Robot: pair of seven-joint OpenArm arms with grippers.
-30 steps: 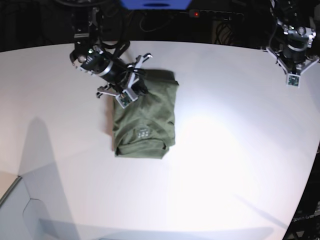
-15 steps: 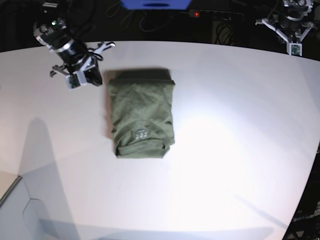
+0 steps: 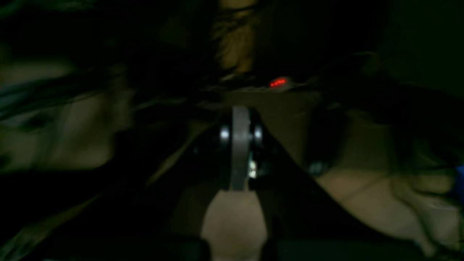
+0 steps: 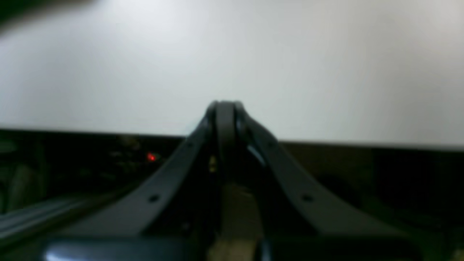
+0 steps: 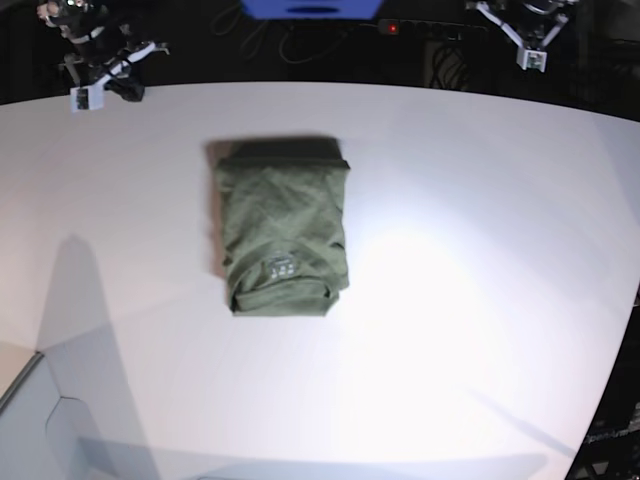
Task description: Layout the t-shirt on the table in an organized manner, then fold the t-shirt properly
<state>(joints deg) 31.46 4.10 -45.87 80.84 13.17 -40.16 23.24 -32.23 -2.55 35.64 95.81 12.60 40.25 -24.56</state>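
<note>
The olive-green t-shirt (image 5: pixel 283 225) lies folded into a compact upright rectangle left of the middle of the white table (image 5: pixel 470 250), its pale label print facing up near the front end. My right gripper (image 5: pixel 126 88) hovers over the table's far left edge, well clear of the shirt. In the right wrist view the right gripper (image 4: pixel 224 106) is shut and empty against the bare table (image 4: pixel 253 54). My left gripper (image 5: pixel 527 38) is pulled back beyond the far right edge. In the left wrist view the left gripper (image 3: pixel 241 113) is shut with nothing in it.
A blue object (image 5: pixel 310 8) and a power strip with a red light (image 5: pixel 392 28) sit behind the table's far edge. The same red light (image 3: pixel 278 82) shows in the dark left wrist view. A pale box corner (image 5: pixel 30 420) is at the front left.
The right arm has lifted off the shirt's far end and drawn back to the far left corner. The left arm has retreated further behind the table. The shirt stays folded.
</note>
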